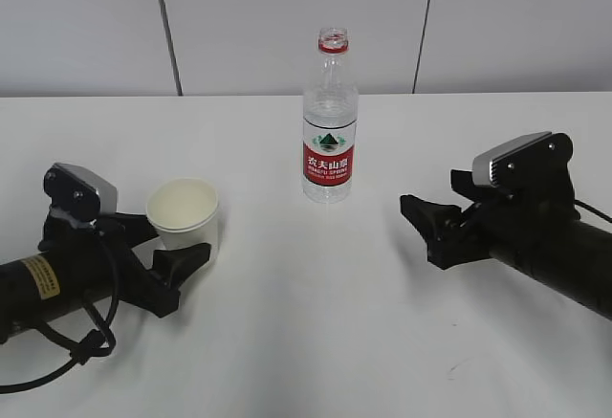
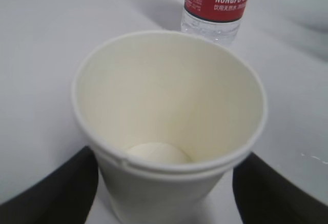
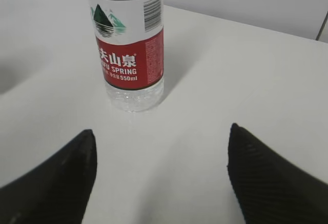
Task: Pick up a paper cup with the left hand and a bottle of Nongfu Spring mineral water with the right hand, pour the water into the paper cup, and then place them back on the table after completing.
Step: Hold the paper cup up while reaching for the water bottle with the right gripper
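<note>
A white paper cup stands upright and empty on the white table, at the left. My left gripper is open with the cup between its fingers; in the left wrist view the cup fills the frame, with a narrow gap to each black finger. The Nongfu Spring bottle, clear with a red label and no cap, stands at the middle back. My right gripper is open and empty, right of the bottle and short of it. The right wrist view shows the bottle ahead of that gripper.
A white panelled wall with dark seams runs behind the table. A black cable loops under the left arm. The bottle's base also shows in the left wrist view, beyond the cup.
</note>
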`<state>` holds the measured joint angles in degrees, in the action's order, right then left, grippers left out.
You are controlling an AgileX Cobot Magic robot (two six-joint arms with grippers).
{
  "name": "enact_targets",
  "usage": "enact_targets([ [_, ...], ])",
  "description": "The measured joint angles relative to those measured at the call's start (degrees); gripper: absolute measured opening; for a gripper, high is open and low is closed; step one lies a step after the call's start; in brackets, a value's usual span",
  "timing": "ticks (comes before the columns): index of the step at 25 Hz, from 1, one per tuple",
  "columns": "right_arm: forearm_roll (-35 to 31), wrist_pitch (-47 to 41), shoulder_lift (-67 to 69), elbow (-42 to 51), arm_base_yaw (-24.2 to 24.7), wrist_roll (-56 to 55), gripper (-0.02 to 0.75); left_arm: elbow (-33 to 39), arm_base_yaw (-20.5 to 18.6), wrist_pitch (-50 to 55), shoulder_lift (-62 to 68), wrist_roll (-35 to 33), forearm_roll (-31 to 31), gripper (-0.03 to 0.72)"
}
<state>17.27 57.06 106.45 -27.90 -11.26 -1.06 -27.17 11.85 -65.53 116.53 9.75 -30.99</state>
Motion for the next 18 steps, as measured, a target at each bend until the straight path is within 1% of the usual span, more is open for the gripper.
enact_targets([
  [8,1.12,0.88,0.12,0.0,0.0,-1.16,0.587,-1.52,0.0,0.05,1.71,0.7,-0.17,0.497],
  [11,1.47,0.97,0.12,0.0,0.0,-1.86,0.587,-1.52,0.0,0.0,1.79,0.7,0.56,0.464],
  [16,2.15,2.17,0.12,0.0,0.0,-2.07,0.587,-1.52,0.0,-0.06,1.79,0.7,1.2,0.375],
  [18,2.15,3.22,0.12,0.0,0.0,-2.14,0.587,-1.52,0.0,-0.12,1.79,0.7,1.26,0.363],
])
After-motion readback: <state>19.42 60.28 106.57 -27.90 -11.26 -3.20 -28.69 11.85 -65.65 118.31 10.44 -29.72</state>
